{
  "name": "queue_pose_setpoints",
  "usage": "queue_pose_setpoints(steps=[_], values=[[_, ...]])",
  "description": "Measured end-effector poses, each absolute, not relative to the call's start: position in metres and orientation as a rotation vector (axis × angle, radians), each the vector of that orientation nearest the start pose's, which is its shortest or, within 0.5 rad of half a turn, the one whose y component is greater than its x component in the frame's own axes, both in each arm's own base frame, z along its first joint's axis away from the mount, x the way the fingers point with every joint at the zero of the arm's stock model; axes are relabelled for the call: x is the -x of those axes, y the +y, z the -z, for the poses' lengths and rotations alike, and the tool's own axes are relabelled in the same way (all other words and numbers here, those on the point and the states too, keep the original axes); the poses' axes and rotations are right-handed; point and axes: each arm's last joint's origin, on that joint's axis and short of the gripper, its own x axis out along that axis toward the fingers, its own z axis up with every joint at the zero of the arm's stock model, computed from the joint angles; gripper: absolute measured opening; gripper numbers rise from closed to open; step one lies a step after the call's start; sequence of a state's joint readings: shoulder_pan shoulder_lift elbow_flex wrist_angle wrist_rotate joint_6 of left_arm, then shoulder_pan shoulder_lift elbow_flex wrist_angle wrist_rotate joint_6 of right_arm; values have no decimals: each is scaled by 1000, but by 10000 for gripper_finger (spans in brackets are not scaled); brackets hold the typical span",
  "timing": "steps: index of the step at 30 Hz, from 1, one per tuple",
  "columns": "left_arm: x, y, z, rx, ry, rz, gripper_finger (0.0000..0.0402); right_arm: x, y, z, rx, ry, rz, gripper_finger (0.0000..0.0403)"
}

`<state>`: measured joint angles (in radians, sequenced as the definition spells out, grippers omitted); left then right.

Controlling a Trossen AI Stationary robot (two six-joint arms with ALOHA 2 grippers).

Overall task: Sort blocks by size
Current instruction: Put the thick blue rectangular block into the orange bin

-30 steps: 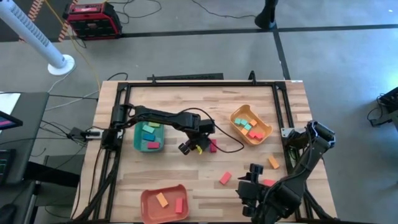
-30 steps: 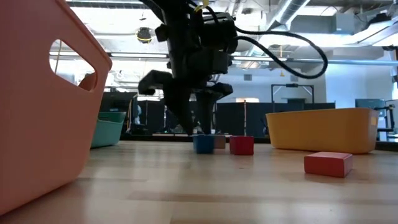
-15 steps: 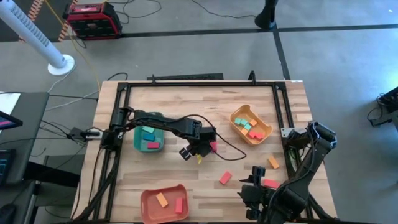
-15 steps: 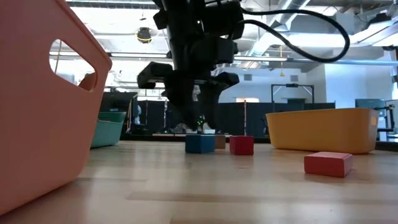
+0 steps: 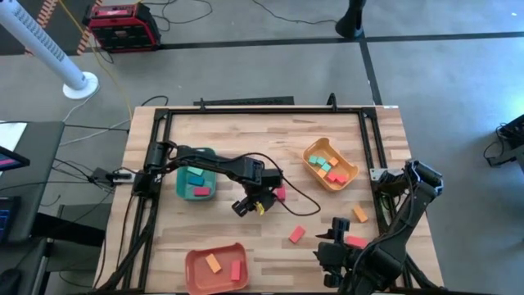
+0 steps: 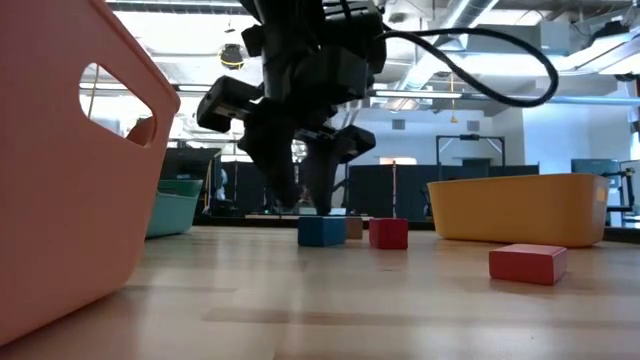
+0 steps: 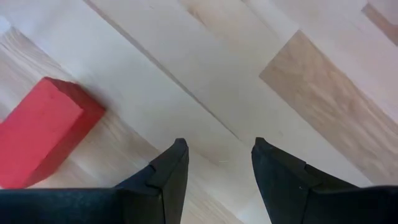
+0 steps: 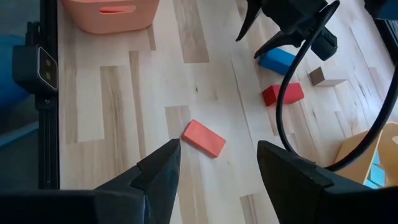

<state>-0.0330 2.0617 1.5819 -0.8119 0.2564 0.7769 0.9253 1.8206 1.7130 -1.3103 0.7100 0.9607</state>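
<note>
Your left tool (image 6: 300, 205) hangs over mid-bench with fingers apart (nothing between them), just above the blue block (image 6: 321, 231); the right tool (image 8: 214, 165) waits, spread, at the bench's near edge.

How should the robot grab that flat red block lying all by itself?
Come from straight above and pinch the flat red wooden block across its two long sides. It lies flat, nothing touches it, and that is its narrower way. It sits slanted, so the grip should probably turn to match.
</note>
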Motion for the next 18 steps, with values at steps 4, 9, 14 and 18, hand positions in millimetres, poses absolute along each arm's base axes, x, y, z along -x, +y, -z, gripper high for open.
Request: queue_pose_setpoints(steps=[4,9,14,18], values=[[-415,-21,-180,-511,1108,719,166,-225,267,-304,151,895,279,244],[-414,-17,-178,-468,1137,690,166,-226,267,-304,148,893,283,244],[-408,-10,-175,-455,1244,599,166,-226,267,-304,148,891,283,244],[-402,-4,-174,-448,1341,535,166,-226,267,-304,151,893,283,244]])
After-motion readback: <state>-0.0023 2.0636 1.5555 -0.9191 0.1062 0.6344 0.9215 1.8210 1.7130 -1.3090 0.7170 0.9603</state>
